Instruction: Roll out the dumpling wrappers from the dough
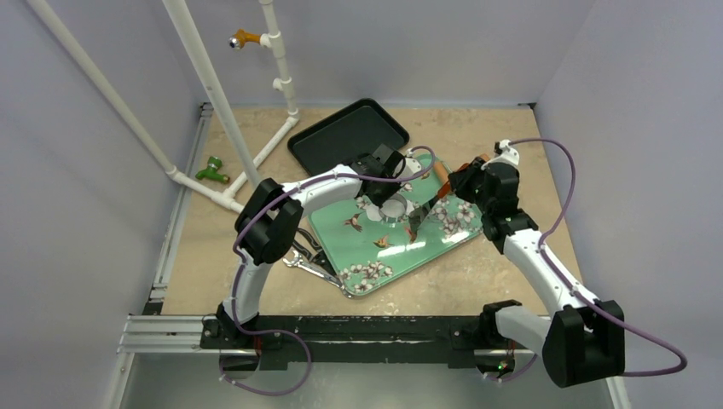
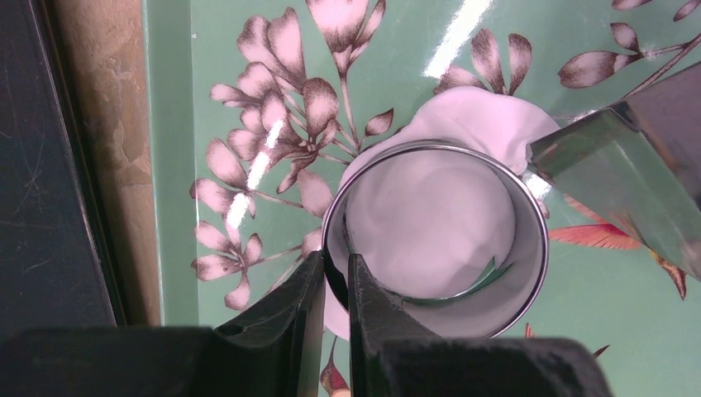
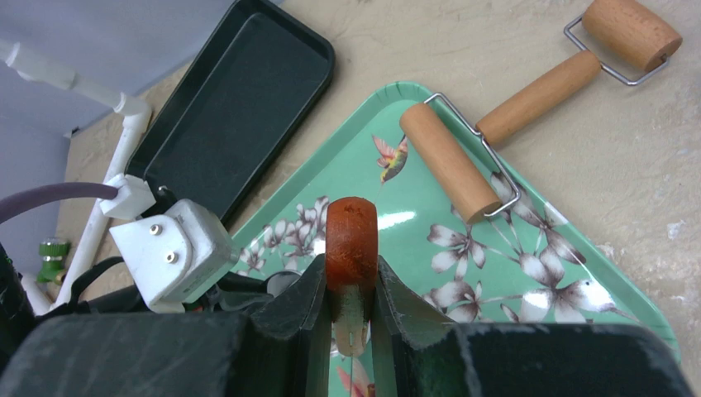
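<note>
Tan bench (image 1: 477, 281) carries a green floral tray (image 1: 358, 290). Left hand (image 2: 335, 289) is pinched nearly shut across the wall of the metal ring cutter (image 2: 529, 273), one finger inside and one outside. Dumpling wrapper (image 2: 430, 223) lies flat on the tray inside the ring, with excess dough spilling past the far rim. Right hand (image 3: 351, 285) is clamped on a red-handled scraper (image 3: 351, 231), its blade at the dough's edge. Wrapper looks soft, thin and light, probably tacky and easy to tear, so slide under its edge rather than pinch it. Rolling pin (image 3: 450, 161) and black tray (image 3: 231, 99) lie beyond.

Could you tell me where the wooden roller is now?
Upper right in the right wrist view, the two-headed wooden roller straddles the green floral tray's edge, small head on the beige tabletop.
</note>
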